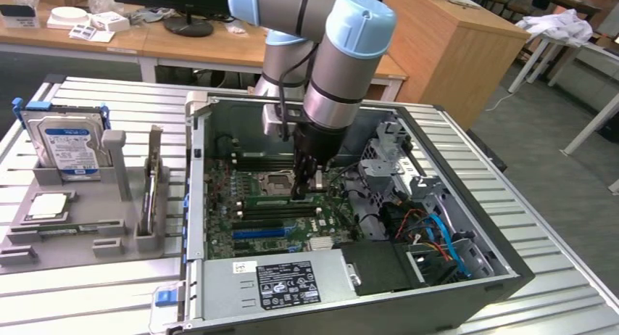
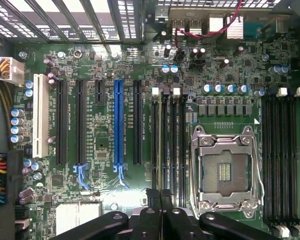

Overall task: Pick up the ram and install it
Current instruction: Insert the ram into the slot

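The ram (image 1: 274, 201) is a thin green stick held on edge just above a black memory slot of the motherboard, just beside the empty processor socket (image 1: 280, 181). In the wrist view the ram (image 2: 160, 140) is seen edge-on, a pale line along the second slot from the blue connector side. My gripper (image 1: 312, 193) reaches down into the open computer case, with its tips at one end of that stick. The two black fingers (image 2: 161, 197) are closed on the ram, right over the slot's end.
The case walls (image 1: 193, 204), drive cage (image 1: 392, 150) and cable bundle (image 1: 435, 233) close in around the arm. Empty memory slots (image 2: 282, 160) lie beyond the socket (image 2: 224, 170). A grey fixture (image 1: 116, 161) at the exterior view's left holds a hard drive (image 1: 68, 143) and a silver chip (image 1: 48, 204).
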Robot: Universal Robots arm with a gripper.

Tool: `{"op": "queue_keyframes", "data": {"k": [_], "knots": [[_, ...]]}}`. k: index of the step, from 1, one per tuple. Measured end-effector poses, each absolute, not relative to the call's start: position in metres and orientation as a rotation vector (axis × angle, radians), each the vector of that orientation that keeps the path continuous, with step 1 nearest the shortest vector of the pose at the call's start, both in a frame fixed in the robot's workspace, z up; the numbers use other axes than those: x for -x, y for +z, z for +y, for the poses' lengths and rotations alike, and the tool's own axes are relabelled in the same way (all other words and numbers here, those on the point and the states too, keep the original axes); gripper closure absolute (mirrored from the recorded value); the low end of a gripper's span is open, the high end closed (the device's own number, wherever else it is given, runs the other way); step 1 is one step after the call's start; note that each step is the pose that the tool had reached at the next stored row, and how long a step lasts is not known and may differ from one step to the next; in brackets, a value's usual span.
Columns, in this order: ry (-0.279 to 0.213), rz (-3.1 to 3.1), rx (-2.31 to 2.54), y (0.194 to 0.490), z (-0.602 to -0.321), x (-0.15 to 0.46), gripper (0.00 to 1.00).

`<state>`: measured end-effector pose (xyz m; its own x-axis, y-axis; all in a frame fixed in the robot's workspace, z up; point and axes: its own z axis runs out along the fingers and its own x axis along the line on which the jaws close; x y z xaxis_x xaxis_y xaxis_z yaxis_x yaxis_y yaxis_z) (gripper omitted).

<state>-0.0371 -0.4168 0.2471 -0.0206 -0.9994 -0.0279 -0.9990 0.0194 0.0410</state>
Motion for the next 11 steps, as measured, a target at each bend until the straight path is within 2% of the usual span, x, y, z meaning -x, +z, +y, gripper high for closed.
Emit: {"op": "queue_keyframes", "data": {"k": [11], "knots": [[-0.076, -2.236, -2.192, 0.2418, -0.4169, 0.0372, 0.89]]}}
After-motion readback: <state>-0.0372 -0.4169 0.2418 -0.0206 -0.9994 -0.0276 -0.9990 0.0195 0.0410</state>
